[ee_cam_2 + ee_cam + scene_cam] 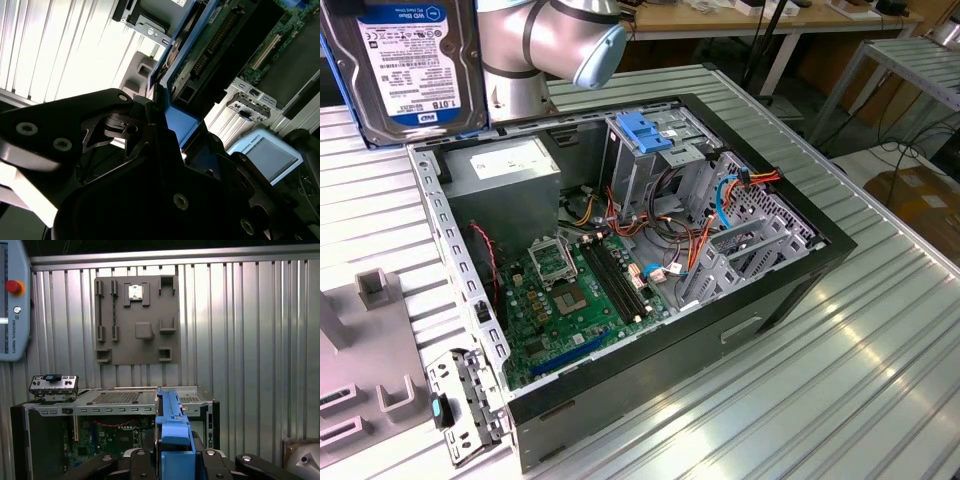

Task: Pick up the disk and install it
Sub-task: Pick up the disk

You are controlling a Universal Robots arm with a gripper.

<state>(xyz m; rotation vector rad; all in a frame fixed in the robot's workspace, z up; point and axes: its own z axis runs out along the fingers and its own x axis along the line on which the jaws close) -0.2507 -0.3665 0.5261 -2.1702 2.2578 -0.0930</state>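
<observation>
Disk [415,65] first: you have one, at the exterior view's upper left, raised clear of the case with its label facing the camera and blue rails along its edges. Just beside it, toward the exterior view's right, stands the arm [545,45]. Below both, on the ribbed metal table [880,330], lies one open computer case [800,270]. It holds one grey power-supply box [515,170], one green motherboard [570,300] and one blue latch [645,132] atop the drive cage, with red, orange and blue cables crowding beside that cage. One grey fixture plate [370,390] lies at the lower left. In the second wrist view your black gripper [167,125] is pinching the disk by its blue rail, circuit-board side showing. In the first wrist view the disk sits edge-on in that grip, with the case, the fixture plate and one pendant [12,300] beyond.
</observation>
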